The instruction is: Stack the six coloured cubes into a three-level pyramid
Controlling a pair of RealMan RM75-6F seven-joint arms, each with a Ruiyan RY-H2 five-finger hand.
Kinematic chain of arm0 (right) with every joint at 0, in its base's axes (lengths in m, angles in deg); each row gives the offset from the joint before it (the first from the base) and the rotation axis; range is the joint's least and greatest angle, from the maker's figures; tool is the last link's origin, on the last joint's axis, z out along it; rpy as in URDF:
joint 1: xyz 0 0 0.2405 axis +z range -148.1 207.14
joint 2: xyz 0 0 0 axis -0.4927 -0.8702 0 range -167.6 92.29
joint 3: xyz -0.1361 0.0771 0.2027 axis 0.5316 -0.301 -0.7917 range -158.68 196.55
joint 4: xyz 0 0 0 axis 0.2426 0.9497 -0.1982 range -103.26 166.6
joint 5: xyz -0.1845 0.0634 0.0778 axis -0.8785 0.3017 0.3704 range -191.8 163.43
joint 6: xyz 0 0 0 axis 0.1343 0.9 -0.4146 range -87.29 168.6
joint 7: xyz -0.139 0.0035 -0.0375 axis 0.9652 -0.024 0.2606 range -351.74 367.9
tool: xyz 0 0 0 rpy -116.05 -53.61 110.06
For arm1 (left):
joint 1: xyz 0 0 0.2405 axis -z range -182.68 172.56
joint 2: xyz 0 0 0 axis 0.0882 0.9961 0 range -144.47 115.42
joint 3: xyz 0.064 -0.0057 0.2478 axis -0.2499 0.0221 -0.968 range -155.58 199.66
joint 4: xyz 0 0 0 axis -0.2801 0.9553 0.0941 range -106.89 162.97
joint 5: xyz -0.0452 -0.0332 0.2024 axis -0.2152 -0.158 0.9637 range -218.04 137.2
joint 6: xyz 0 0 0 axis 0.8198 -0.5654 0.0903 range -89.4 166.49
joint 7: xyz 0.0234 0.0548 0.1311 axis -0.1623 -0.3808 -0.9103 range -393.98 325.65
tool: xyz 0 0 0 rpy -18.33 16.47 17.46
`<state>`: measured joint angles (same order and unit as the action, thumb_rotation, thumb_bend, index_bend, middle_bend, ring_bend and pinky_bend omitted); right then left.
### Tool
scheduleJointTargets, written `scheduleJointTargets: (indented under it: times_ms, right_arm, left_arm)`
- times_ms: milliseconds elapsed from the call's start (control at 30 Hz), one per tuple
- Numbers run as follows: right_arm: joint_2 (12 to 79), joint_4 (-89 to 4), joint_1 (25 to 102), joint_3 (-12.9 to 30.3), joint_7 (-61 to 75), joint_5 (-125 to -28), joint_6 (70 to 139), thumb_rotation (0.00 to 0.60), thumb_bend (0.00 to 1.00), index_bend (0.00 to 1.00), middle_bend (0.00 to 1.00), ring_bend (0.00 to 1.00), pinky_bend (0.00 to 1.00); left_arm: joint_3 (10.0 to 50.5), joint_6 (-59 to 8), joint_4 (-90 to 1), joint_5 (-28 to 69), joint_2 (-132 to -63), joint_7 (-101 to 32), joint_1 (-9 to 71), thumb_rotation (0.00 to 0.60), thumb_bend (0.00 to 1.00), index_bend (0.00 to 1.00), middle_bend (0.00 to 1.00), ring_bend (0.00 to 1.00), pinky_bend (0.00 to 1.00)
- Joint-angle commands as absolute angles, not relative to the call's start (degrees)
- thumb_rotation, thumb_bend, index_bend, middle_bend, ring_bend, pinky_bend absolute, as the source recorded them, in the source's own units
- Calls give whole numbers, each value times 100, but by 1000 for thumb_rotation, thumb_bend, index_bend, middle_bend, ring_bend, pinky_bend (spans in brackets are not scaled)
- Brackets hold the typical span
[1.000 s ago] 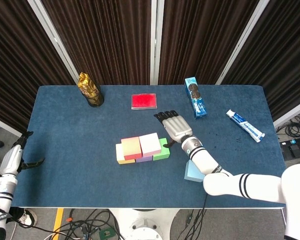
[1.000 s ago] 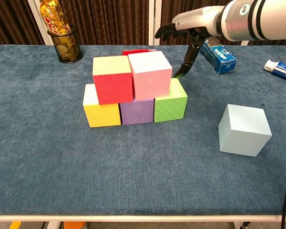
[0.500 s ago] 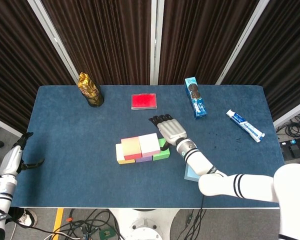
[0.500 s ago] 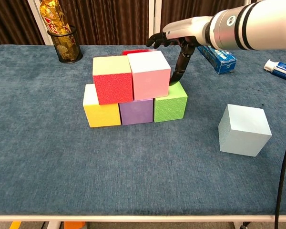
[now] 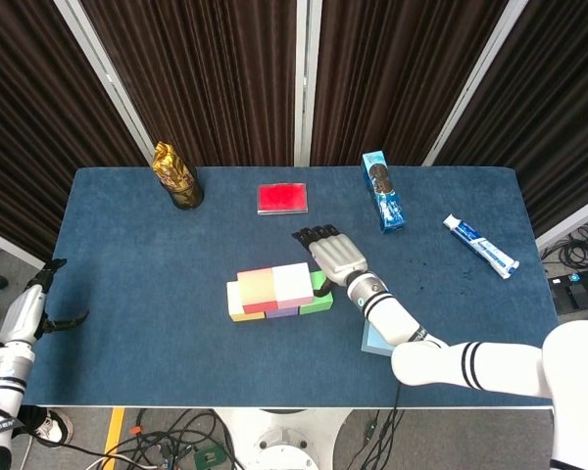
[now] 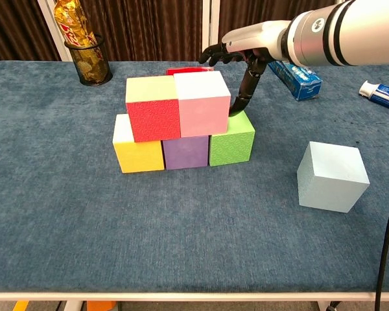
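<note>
Chest view shows the right hand [image 6: 236, 55] flat and spread, holding nothing, with one dark finger [image 6: 241, 97] dropped down the right face of the pink cube [image 6: 204, 113]. A second ago that finger stood clear of the cube and there was a slight gap between the pink cube and the red cube [image 6: 153, 118]; now the finger is against the pink cube's side and the 2 upper cubes sit face to face (the gap has closed). I judge this was a nudge to square up level 2.

Below the hand and to its left, the bottom row reads yellow cube [image 6: 138, 155], purple cube [image 6: 186, 150], green cube [image 6: 231, 146], touching in a line, with the finger's tip just above the green cube's top. That makes 5 of 6 cubes placed. The light blue cube [image 6: 330, 178] sits alone on the counter [image 6: 181, 246], well to the right of the hand and nearer the robot, waiting to become level 3.

With level 2 closed up, the cap has a flat, unbroken seat over the red-pink seam, so the next step is likely to lift away and fetch the light blue cube.

In the head view the left hand [image 5: 37, 299] hangs off the counter's far left edge, fingers apart and holding nothing.
</note>
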<state>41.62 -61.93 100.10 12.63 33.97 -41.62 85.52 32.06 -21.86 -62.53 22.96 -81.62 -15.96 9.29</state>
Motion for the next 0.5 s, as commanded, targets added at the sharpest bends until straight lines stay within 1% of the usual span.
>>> scheduleJointTargets:
  times_ms: [33,133,233,367,500]
  right_arm:
    - [4127,-6223,10001,1273,3405,-4156,8560,600,62,0,27,0,0]
    - [3925,-6406,9974,1271,3391,-4147,8545,600,69,0,32,0,0]
    - [3502,-6785,9935,1277,3439,-4244,8615,600,72,0,53,0,0]
    - [2618,-7541,9800,1279,3475,-4369,8799,600,59,0,95,0,0]
    - [1863,-8122,9758,1452,3434,-3957,8505,600,27,0,148,0,0]
  left_arm:
    - [3205,-2181,-6255,2297,-8163,-1600,933,600,238,74,16,0,0]
    - [3206,-2173,-6253,2297,-8159,-1593,936,600,238,74,16,0,0]
    - [3203,-2152,-6241,2280,-8155,-1584,935,600,238,74,16,0,0]
    - [3219,-2162,-6281,2267,-8137,-1630,949,600,238,74,16,0,0]
    - [3233,-2197,-6385,2253,-8121,-1766,979,600,238,74,16,0,0]
